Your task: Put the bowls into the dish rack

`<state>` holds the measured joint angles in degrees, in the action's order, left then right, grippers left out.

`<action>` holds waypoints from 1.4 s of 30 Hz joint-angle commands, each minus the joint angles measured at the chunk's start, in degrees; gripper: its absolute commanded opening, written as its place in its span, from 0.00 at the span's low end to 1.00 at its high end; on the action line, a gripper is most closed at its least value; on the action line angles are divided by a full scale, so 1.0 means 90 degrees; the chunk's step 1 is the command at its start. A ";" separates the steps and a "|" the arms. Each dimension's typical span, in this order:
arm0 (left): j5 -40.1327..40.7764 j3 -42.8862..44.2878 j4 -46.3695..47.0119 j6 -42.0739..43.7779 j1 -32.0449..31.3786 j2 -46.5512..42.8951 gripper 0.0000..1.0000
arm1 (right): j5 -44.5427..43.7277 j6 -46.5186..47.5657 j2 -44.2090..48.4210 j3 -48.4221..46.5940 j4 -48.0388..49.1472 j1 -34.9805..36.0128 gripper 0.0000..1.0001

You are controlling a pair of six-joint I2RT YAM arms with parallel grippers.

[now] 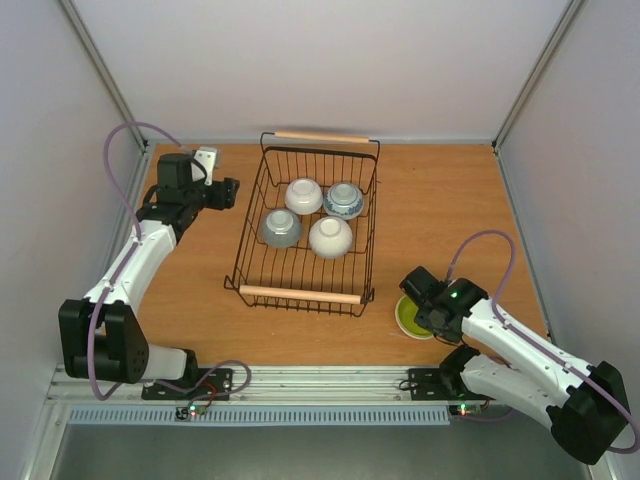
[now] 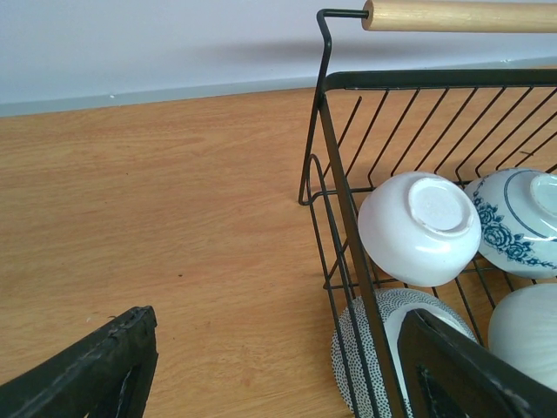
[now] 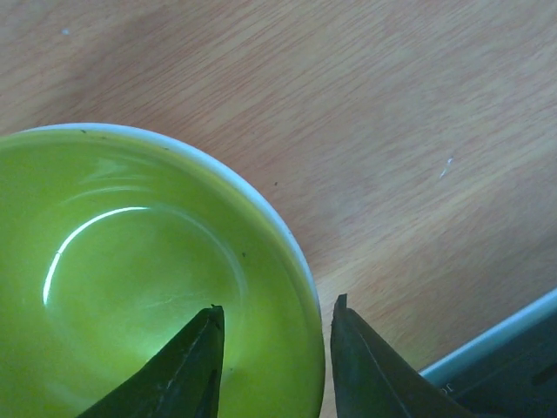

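The dish rack [image 1: 300, 295] stands mid-table with several bowls upside down in it: a white bowl [image 1: 303, 195], a blue-patterned bowl [image 1: 344, 199], a grey bowl [image 1: 280, 228] and another white bowl [image 1: 330, 237]. A yellow-green bowl [image 1: 410, 318] sits upright on the table by the rack's near right corner. My right gripper [image 1: 420, 305] straddles its rim [image 3: 287, 235], one finger inside, one outside, a small gap showing at the outer finger [image 3: 365, 357]. Left of the rack's far end, my left gripper [image 1: 228, 192] hangs open and empty.
In the left wrist view the rack's wire wall [image 2: 335, 157] runs just inside my right finger [image 2: 470, 374], with the grey bowl [image 2: 365, 348] and white bowl [image 2: 418, 226] behind it. Bare wooden table [image 2: 174, 218] lies to the left. Enclosure walls ring the table.
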<state>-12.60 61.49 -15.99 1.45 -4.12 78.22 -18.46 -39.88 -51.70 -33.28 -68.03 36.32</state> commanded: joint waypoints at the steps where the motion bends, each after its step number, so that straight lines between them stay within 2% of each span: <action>1: -0.0075 0.0130 0.0174 -0.0064 0.0035 0.0040 0.76 | 0.0003 -0.0034 0.0084 -0.0004 0.0091 0.0026 0.32; 3: -0.0070 0.0129 0.0177 -0.0064 0.0037 0.0040 0.76 | 0.0006 -0.0013 0.0135 -0.0012 0.0067 0.0025 0.25; 7: -0.0084 0.0128 0.0166 -0.0064 0.0036 0.0025 0.76 | 0.0014 0.0009 0.0216 -0.0022 0.0015 0.0027 0.04; 8: -0.0084 0.0130 0.0173 -0.0064 0.0027 0.0029 0.76 | 0.0003 0.0013 0.0238 -0.0027 -0.0008 0.0027 0.02; 19: -0.0075 0.0130 0.0166 -0.0064 0.0030 0.0019 0.76 | -0.0248 0.0186 0.0714 -0.0585 -0.0520 0.0066 0.01; 26: -0.0192 0.0092 0.0206 -0.0064 0.0035 -0.0099 0.77 | -0.1512 0.0784 0.0691 -0.1836 -0.0582 0.0064 0.01; 31: -0.0373 0.0087 0.0174 -0.0072 0.0031 -0.0241 0.77 | -0.1886 0.1915 0.0106 -0.3012 0.0335 0.0067 0.01; 33: -0.0581 0.0096 0.0135 -0.0072 0.0032 -0.0279 0.77 | -0.1717 0.2535 -0.0228 -0.3340 0.0927 0.0063 0.01; 38: -0.1026 0.0125 0.0053 0.0008 0.0033 -0.0372 0.77 | -0.1005 0.3342 -0.1543 -0.4100 0.2144 0.0096 0.02; 42: -0.1753 0.0230 -0.0180 0.0151 0.0038 -0.0392 0.76 | -0.0488 0.3898 -0.2967 -0.5159 0.2544 0.0267 0.01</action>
<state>-20.75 61.56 -16.53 1.69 -4.12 76.20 -27.51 -12.82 -69.49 -71.66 -53.69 37.08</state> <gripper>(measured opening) 0.766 0.036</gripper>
